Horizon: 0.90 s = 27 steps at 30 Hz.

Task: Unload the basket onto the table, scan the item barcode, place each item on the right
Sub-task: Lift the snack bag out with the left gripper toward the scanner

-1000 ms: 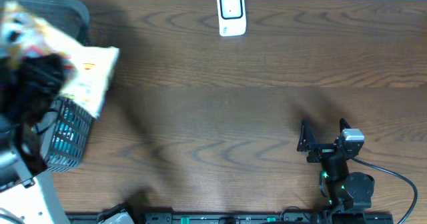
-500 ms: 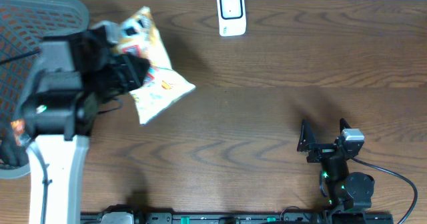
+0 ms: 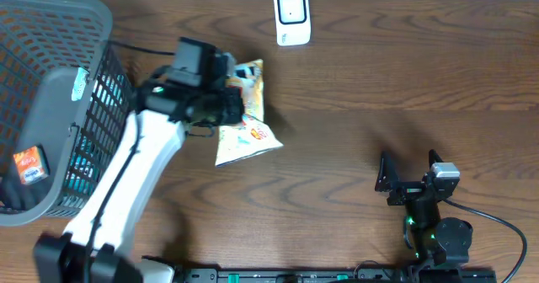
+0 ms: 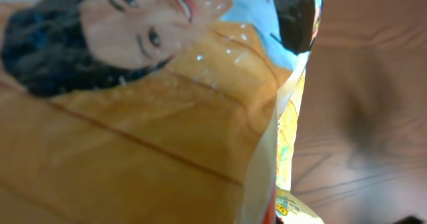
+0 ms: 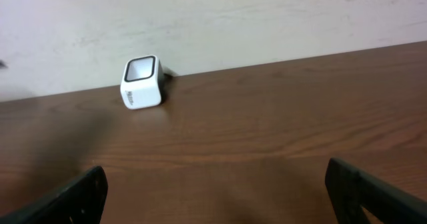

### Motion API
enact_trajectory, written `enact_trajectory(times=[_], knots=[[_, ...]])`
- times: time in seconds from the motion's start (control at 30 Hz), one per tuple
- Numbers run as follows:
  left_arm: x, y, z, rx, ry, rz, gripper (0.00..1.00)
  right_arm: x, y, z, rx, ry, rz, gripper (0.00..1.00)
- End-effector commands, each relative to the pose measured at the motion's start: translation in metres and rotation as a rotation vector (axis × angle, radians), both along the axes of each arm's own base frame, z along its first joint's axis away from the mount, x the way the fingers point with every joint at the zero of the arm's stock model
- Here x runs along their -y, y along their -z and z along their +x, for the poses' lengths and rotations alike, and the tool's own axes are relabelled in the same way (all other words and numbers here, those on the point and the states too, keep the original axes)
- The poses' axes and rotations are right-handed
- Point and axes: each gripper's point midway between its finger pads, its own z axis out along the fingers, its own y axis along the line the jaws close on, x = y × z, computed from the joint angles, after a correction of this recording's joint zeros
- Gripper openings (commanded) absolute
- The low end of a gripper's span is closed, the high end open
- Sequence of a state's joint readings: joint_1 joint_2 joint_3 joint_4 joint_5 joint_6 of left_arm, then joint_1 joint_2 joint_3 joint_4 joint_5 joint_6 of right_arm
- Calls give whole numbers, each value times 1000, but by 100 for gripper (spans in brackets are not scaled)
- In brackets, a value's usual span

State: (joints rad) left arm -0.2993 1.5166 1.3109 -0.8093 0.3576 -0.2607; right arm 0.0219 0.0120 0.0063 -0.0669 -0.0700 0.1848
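Note:
The item is a yellow and white snack bag (image 3: 247, 130), held above the table left of centre with my left gripper (image 3: 231, 107) shut on its upper part. In the left wrist view the bag (image 4: 133, 131) fills most of the frame with a printed face on an orange ground, and it hides the fingers. The white barcode scanner (image 3: 292, 17) stands at the table's far edge, up and to the right of the bag. My right gripper (image 3: 408, 165) rests open near the front right with nothing in it, and the scanner (image 5: 141, 82) shows far off in its view, beyond the gripper (image 5: 220, 191).
A grey mesh basket (image 3: 105, 81) stands at the left edge with an orange packet (image 3: 28, 165) inside. The left arm (image 3: 126, 182) slants across the table beside the basket. A pale wall runs behind the scanner.
The left arm has swung the snack bag from over the basket to the right and down, out over the table. The right arm has not moved.

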Motion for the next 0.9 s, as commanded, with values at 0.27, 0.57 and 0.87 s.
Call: enact_trajectory(times=[0.27,0.57,0.87], knots=[[56,86,4,-109,168,92,7,0,0,0,2,3,-11,99],[98,115,-9,-117,276,104,8,0,0,0,2,3,-11,99],[118,110,-10,-65,316,83,72,0,0,0,2,3,-11,99]])
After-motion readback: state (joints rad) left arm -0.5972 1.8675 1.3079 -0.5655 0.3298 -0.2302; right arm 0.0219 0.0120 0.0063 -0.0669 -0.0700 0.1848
